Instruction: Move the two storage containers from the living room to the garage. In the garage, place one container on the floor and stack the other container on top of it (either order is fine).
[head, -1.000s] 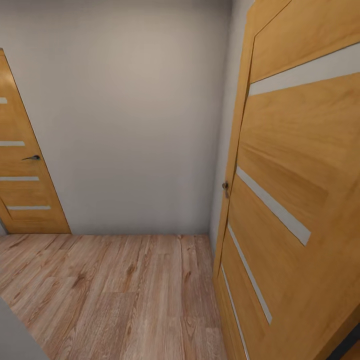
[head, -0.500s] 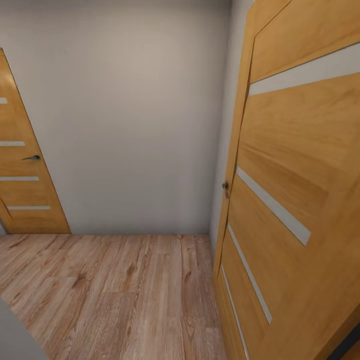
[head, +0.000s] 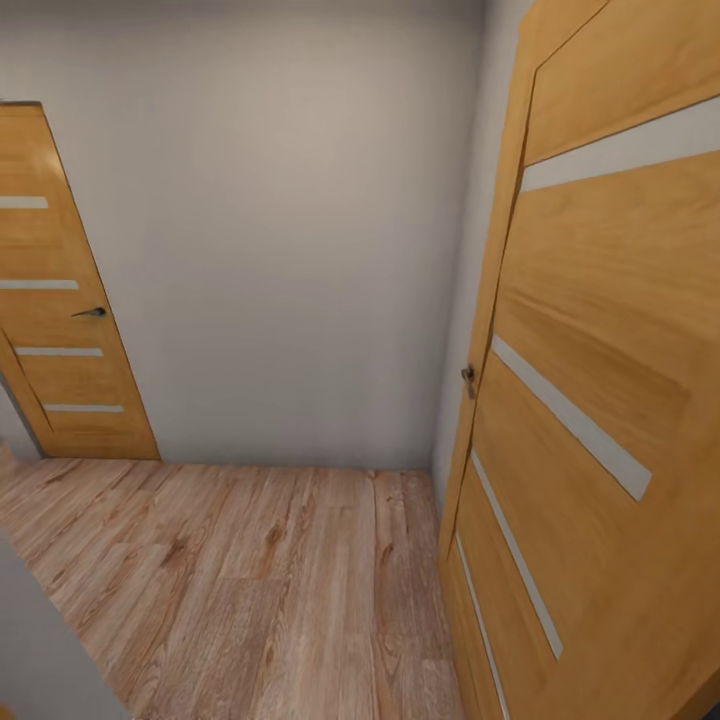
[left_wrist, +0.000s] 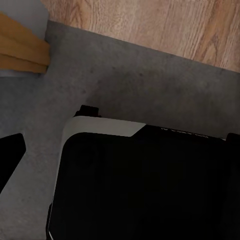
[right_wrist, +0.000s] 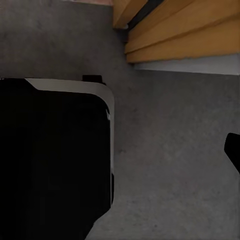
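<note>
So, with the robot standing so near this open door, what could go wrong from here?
1. The open wooden door stands very close on the robot's right; a turn or advance could strike it or its handle.
2. Ahead is a plain wall, so driving straight risks a bump.
3. The wrist views show the base on grey concrete floor at the wood-floor edge; the threshold might catch a wheel.

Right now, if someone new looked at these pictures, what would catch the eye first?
The large orange wooden door with pale horizontal stripes, close on the right of the head view, would strike first. Next comes a second matching door far left against the plain grey wall, above the light wood plank flooring. In the wrist views, the robot's dark base stands on mottled grey concrete floor.
</note>
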